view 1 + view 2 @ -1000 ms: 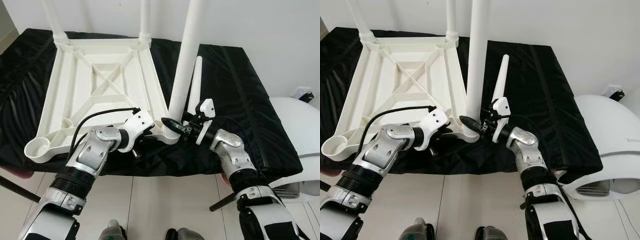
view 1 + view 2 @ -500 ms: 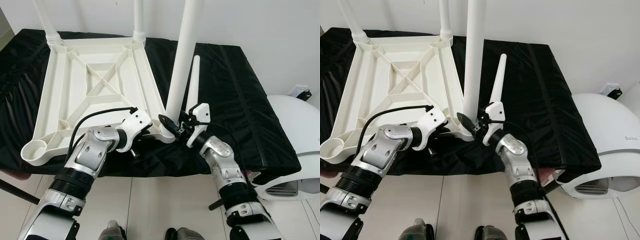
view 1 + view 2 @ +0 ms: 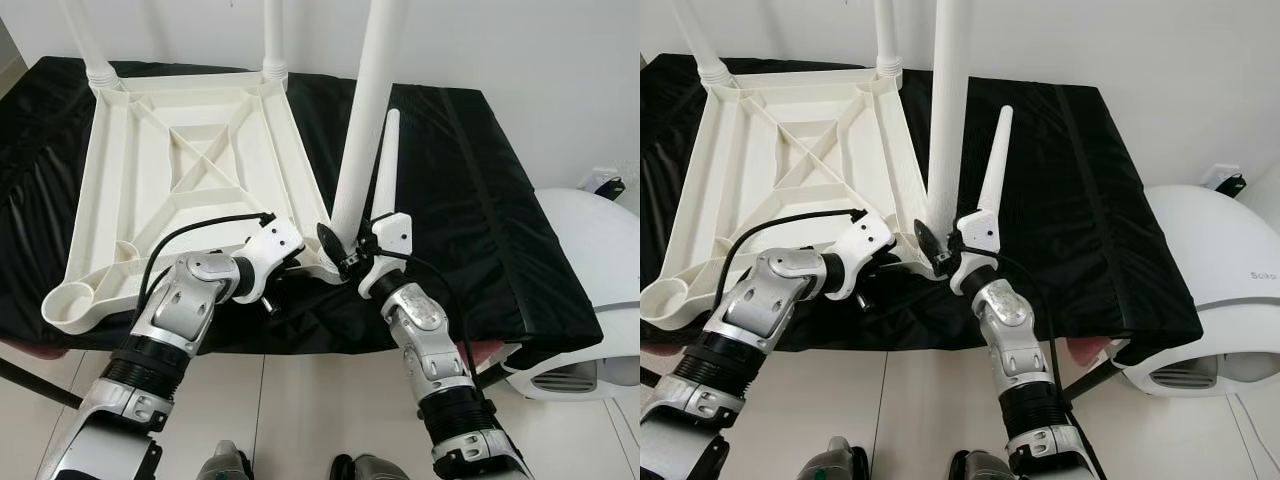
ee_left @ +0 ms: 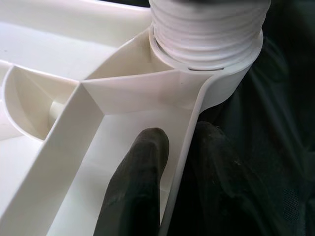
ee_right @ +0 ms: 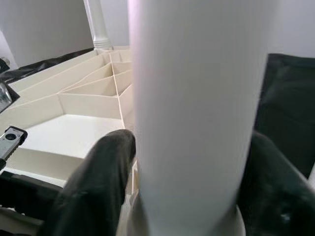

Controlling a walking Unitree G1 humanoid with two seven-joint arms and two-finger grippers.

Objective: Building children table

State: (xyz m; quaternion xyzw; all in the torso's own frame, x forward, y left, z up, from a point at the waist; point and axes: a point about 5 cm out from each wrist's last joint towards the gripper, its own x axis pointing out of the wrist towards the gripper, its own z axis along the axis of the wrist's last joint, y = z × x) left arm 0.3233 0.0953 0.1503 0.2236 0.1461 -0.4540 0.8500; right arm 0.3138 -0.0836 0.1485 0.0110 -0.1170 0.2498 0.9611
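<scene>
The white plastic table top (image 3: 190,170) lies upside down on a black-covered surface (image 3: 470,200). Two legs stand at its far corners (image 3: 85,40) (image 3: 272,35). A third white leg (image 3: 362,120) stands upright in the near right corner socket, its threaded collar (image 4: 206,34) seated there. My right gripper (image 3: 335,245) is shut on this leg's base, one finger (image 5: 98,182) on each side. My left gripper (image 4: 179,142) is shut on the table top's rim just beside that corner. A loose fourth leg (image 3: 385,165) lies on the cloth to the right.
The near left corner socket (image 3: 65,300) stands open with no leg in it. A white rounded appliance (image 3: 590,260) sits on the floor to the right. The black surface's front edge runs just below both wrists.
My right forearm has swung inward to the left and its wrist has turned around the leg's base. The left gripper has kept its hold on the rim.
</scene>
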